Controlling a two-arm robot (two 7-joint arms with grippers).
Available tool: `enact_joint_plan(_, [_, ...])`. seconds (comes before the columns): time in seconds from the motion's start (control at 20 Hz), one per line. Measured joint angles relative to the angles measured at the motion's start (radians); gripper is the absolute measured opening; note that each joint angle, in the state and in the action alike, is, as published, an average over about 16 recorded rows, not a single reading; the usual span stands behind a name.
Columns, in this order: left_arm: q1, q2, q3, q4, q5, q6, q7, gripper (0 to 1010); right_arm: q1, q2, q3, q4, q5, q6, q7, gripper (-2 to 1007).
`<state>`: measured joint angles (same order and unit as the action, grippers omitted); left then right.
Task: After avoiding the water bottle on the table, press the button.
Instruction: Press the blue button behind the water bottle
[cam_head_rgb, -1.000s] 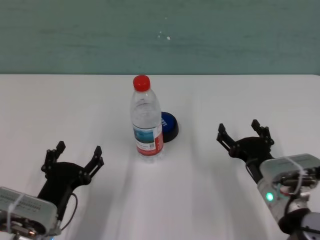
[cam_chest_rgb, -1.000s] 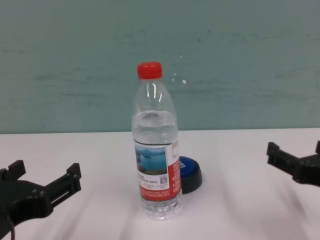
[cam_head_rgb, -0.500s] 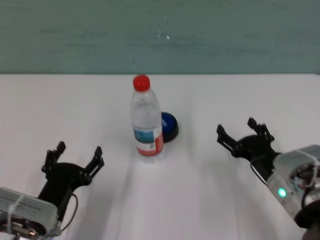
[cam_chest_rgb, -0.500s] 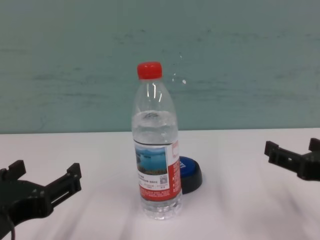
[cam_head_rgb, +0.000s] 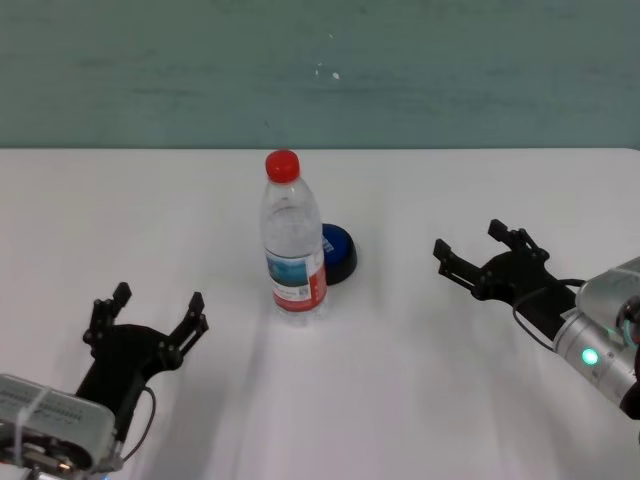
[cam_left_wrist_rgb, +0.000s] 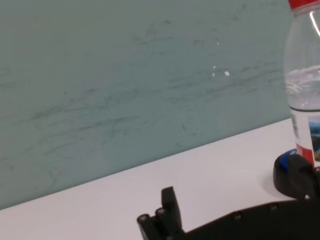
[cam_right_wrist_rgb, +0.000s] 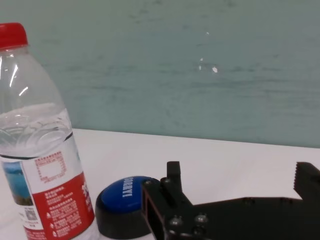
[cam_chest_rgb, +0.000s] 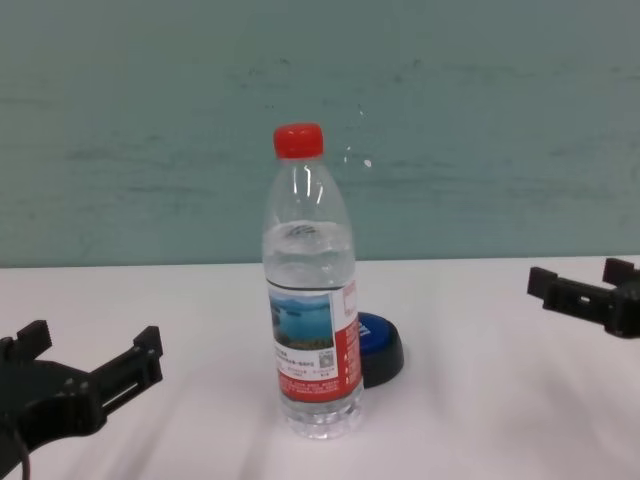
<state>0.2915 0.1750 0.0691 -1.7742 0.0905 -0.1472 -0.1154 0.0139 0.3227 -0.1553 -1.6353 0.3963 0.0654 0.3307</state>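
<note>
On the white bench (cam_head_rgb: 120, 200) before a teal wall, the right claw (cam_head_rgb: 480, 255) hovers wide open and empty, apparently to clear the upright water bottle (cam_head_rgb: 293, 240) shielding the blue button (cam_head_rgb: 338, 252) just behind it; the left claw (cam_head_rgb: 148, 318), open too, sits parked near the front edge.

Button (cam_head_rgb: 340, 252): in the head view its left part sits hidden behind the water bottle (cam_head_rgb: 293, 240); the chest view likewise shows only its right part.
Button lettering: white print on the blue dome, large enough to read in the right wrist view.
Water bottle, left wrist view: cut by the frame's right edge, cap clipped at the upper right corner.
Water bottle, right wrist view: base cut off at the lower left.
Right gripper (cam_chest_rgb: 588, 292): runs off the chest view's right edge.
Left gripper (cam_chest_rgb: 88, 368): body cut at the lower left of the chest view.
Label print: too fine to read.
</note>
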Motion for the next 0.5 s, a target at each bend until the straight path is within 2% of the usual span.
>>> enact_joint_plan(0.25, [0.000,0.000,0.000,0.000,0.000,0.000,0.000,1000,0.065,0.036,-0.021,0.048,0.021,0.022,0.041,1004])
enact_joint_plan(0.5, [0.000,0.000,0.000,0.000,0.000,0.000,0.000,1000,0.140,0.055,-0.051,0.110,0.028,0.040,0.066,1004])
